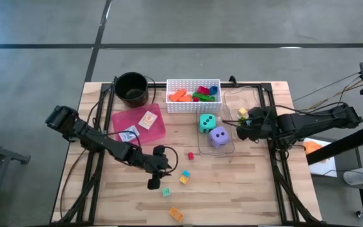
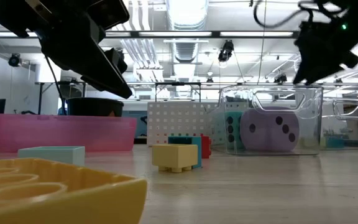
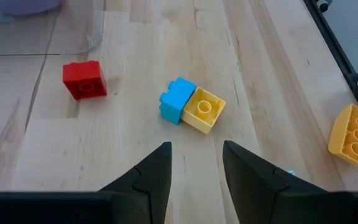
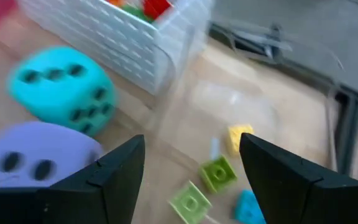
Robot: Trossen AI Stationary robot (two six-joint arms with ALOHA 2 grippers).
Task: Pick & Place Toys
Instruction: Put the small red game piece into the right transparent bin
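Blocks look light, rigid, slick: joined blue-yellow pair sits on the counter just ahead of the empty, narrowly parted left hand; pinch its flat sides.

On the worktop, the perforated basket stands at the far edge with blocks in it; a bucket is just left of it. In front of the bucket lies a flat tray carrying two cards. Two dice sit in a clear bin before the basket. Loose blocks lie scattered toward the near edge.
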